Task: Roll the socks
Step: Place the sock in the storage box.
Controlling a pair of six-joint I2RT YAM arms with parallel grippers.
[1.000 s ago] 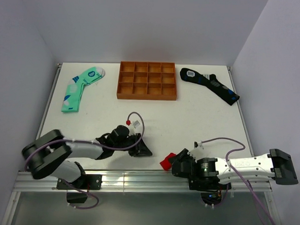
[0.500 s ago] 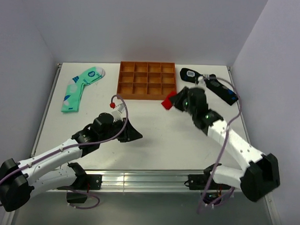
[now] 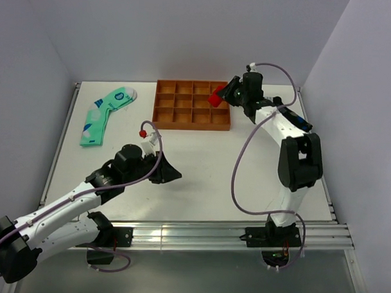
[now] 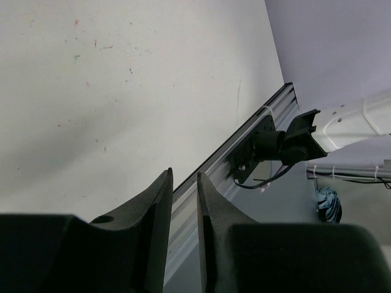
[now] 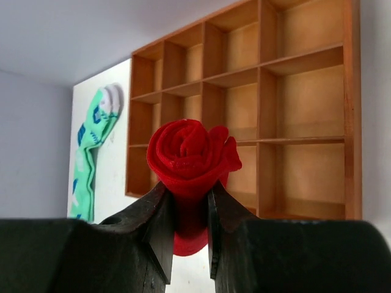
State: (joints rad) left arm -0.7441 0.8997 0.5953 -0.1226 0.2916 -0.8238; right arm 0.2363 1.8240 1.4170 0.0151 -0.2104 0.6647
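The red sock (image 5: 189, 152), rolled into a tight bundle, sits pinched between the fingers of my right gripper (image 5: 188, 189). In the top view that gripper (image 3: 221, 96) holds the red sock (image 3: 214, 98) over the right rear cells of the wooden tray (image 3: 191, 126). The mint-green sock (image 3: 105, 114) lies flat at the far left and also shows in the right wrist view (image 5: 91, 134). The black sock (image 3: 301, 124) lies at the far right, mostly hidden behind my right arm. My left gripper (image 3: 174, 175) hovers well above mid-table, its jaws (image 4: 184, 174) a narrow gap apart with nothing between them.
The tray (image 5: 351, 122) has several open square cells, all showing bare wood. The metal rail (image 4: 244, 146) runs along the table's near edge, with the right arm's base (image 4: 342, 122) on it. Walls close in the table on the left, far and right sides.
My right arm has swung from the near edge up to the far tray, carrying the red sock. My left arm has drawn back from the near edge toward mid-table.
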